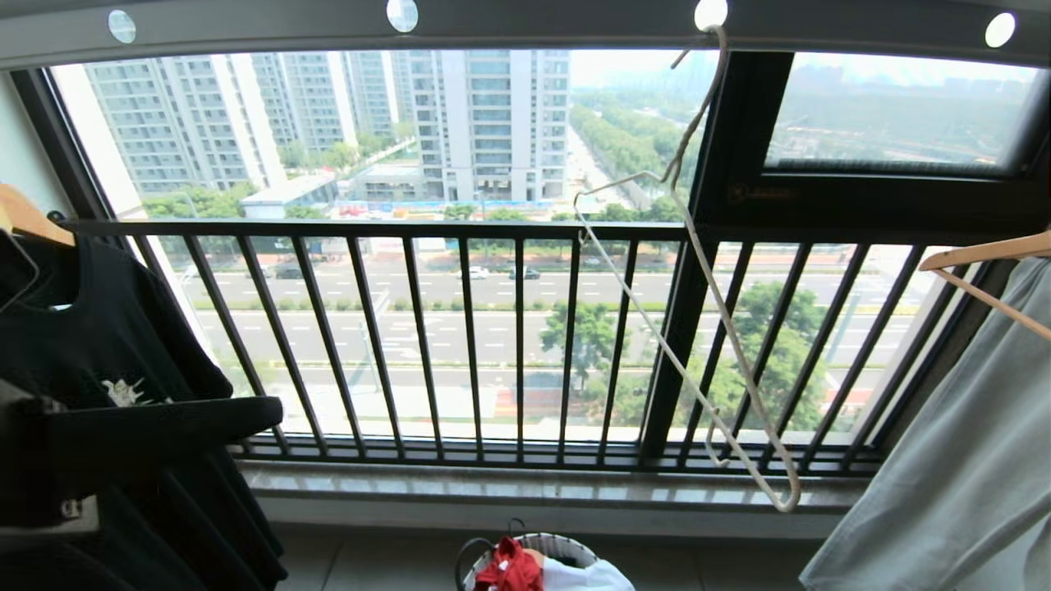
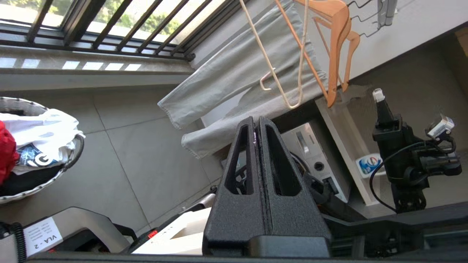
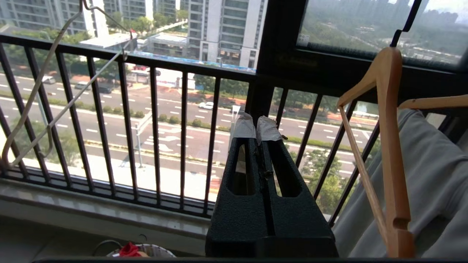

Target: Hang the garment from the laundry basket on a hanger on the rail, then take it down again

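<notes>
On my left wrist feed the left gripper [image 2: 257, 126] has its jaws pressed flat together, empty, held in the air above the tiled floor [image 2: 146, 153]; the fingers are black, grainy plastic wedges with triangular cut-outs. On my right wrist feed the right gripper [image 3: 257, 128] likewise shows jaws closed on nothing, its fingertips wrapped in pale, wrinkled tape, pointing toward the dark barred window railing [image 3: 153, 120]. Only the left arm enters my head view. Readable writing: a white label marked "VLA - 2" [image 2: 43, 234] on the robot's base, and a large "G" on the white cloth [image 2: 40, 138] in the laundry basket [image 2: 22, 193]. The garment [image 1: 509, 566], red and crumpled, lies in that basket, a round vessel with a white woven rim and dark loop handles standing on the floor below the window sill. The hanger [image 1: 698, 271], thin white wire with a long hook, hangs bare and steeply tilted from a round hole in the rail [image 1: 525, 20], a broad grey metal bar overhead. To the left hangs a black printed T-shirt [image 1: 115, 386]; to the right, a pale grey garment [image 1: 969, 460] is draped over a wooden hanger [image 1: 985, 254].
</notes>
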Robot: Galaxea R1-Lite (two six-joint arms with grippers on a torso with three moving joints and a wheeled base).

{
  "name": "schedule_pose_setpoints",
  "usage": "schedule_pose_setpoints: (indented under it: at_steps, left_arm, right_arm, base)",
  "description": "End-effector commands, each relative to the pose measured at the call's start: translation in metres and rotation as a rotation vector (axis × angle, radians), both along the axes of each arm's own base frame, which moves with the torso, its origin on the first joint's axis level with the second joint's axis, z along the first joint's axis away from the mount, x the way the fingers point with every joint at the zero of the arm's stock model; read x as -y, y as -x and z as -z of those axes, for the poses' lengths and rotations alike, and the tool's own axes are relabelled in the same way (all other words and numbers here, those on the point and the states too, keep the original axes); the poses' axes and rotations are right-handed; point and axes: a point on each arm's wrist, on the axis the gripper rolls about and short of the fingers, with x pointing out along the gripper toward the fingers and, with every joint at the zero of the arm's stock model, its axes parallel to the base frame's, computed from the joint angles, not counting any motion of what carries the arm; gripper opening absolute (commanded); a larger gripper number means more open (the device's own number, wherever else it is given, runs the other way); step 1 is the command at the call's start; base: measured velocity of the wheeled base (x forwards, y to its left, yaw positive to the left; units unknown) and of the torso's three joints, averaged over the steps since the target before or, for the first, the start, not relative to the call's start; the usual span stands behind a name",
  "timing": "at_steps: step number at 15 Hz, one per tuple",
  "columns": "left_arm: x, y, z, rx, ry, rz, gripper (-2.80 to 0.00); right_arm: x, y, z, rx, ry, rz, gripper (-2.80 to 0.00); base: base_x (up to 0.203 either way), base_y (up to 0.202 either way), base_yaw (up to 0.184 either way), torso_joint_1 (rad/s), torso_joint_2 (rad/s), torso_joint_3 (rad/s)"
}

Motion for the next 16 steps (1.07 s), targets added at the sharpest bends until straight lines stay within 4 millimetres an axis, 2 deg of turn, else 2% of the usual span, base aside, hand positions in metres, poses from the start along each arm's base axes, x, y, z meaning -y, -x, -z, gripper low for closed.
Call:
schedule_pose_setpoints:
  at_steps: [1, 4, 7, 9, 11, 12, 14, 16]
  left_arm:
    - [-0.023, 0.054, 0.000, 0.138, 0.049, -0.075, -2.80]
    - [-0.036, 0.106, 0.017, 0.222, 0.063, -0.177, -2.80]
    - [-0.040, 0.143, 0.036, 0.259, 0.064, -0.219, -2.80]
    - [-0.042, 0.146, 0.045, 0.254, -0.041, -0.300, -2.80]
    - [-0.044, 0.137, 0.058, 0.307, -0.229, -0.435, -2.80]
    - [-0.045, 0.138, 0.057, 0.318, -0.261, -0.479, -2.80]
    - [-0.046, 0.152, 0.041, 0.325, -0.242, -0.500, -2.80]
    - [-0.039, 0.148, 0.031, 0.292, -0.279, -0.581, -2.80]
  right_arm:
    - [0.001, 0.015, 0.005, 0.022, -0.020, 0.068, -2.80]
    - [-0.005, 0.041, 0.027, -0.010, -0.063, 0.202, -2.80]
    - [-0.008, 0.058, 0.056, -0.041, -0.070, 0.241, -2.80]
    - [-0.008, 0.057, 0.084, -0.078, -0.063, 0.233, -2.80]
    - [-0.008, 0.047, 0.114, -0.141, -0.054, 0.209, -2.80]
    - [-0.008, 0.040, 0.126, -0.187, -0.059, 0.203, -2.80]
    - [-0.009, 0.029, 0.144, -0.241, -0.064, 0.198, -2.80]
    - [-0.009, 0.022, 0.151, -0.232, -0.061, 0.194, -2.80]
  base:
    - [0.000, 0.000, 0.000, 0.000, 0.00, 0.000]
    - [0.000, 0.000, 0.000, 0.000, 0.00, 0.000]
    - [0.000, 0.000, 0.000, 0.000, 0.00, 0.000]
    - [0.000, 0.000, 0.000, 0.000, 0.00, 0.000]
    - [0.000, 0.000, 0.000, 0.000, 0.00, 0.000]
    - [0.000, 0.000, 0.000, 0.000, 0.00, 0.000]
    - [0.000, 0.000, 0.000, 0.000, 0.00, 0.000]
    - [0.000, 0.000, 0.000, 0.000, 0.00, 0.000]
